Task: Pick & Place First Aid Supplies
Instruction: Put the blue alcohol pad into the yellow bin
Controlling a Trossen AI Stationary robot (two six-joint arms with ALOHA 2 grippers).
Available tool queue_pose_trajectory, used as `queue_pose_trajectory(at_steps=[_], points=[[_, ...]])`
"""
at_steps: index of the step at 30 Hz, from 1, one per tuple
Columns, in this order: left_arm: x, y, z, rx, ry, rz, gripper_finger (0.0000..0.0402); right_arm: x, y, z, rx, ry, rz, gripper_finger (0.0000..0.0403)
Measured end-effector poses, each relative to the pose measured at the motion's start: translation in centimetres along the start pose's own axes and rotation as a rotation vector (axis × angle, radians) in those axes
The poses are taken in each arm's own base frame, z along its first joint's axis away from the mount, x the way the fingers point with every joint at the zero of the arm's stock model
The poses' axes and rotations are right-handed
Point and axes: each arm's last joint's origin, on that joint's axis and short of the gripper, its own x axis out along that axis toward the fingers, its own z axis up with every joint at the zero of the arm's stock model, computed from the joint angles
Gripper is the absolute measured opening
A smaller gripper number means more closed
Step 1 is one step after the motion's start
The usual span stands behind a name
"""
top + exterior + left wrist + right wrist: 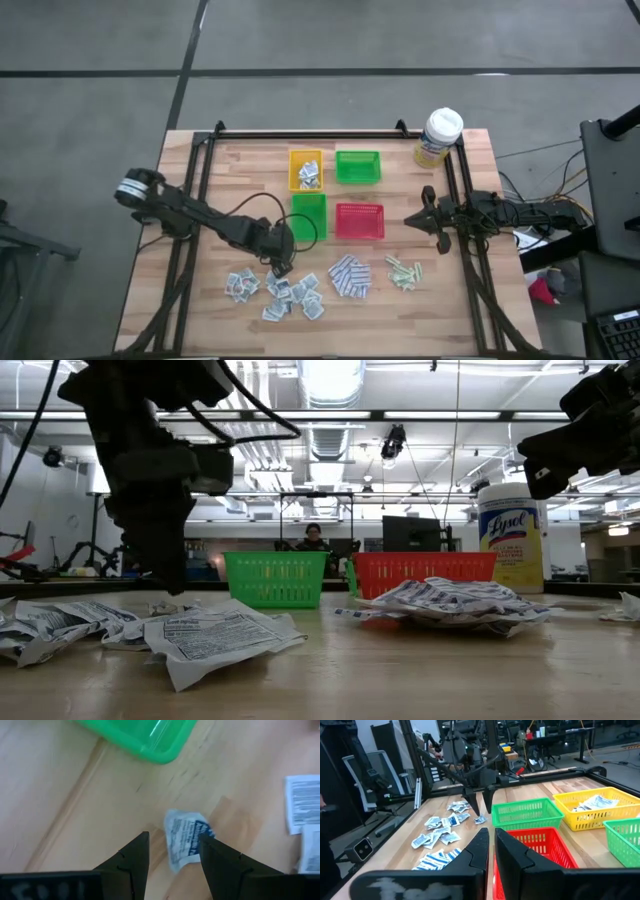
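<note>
Grey-white sachets [285,292] lie loose on the near left of the wooden table, blue-and-white pads [350,277] beside them and pale green strips [403,272] further right. More sachets fill the yellow tray [306,170]. My left gripper [173,837] points steeply down, open, just above one single sachet [184,842] that lies flat near the green tray [150,740]. Its fingers stand on either side of that sachet. I cannot tell whether they touch it. My right gripper [491,835] waits shut at the table's right side, pointing level toward the left.
Two green trays [358,166] [309,215] and a red tray [359,220] stand mid-table with the yellow one. A yellow canister with a white lid [440,137] stands at the far right corner. A black frame rail [330,133] runs around the table. A person sits far behind.
</note>
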Motion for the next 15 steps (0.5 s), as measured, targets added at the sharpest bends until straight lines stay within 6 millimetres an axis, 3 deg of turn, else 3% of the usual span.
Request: queue_pose_trajectory(at_steps=[15], points=[[1.2, 1.0, -1.2, 0.013, 0.008, 0.018, 0.0163, 0.0, 0.0, 0.0, 0.000, 0.000, 0.000, 0.0028]])
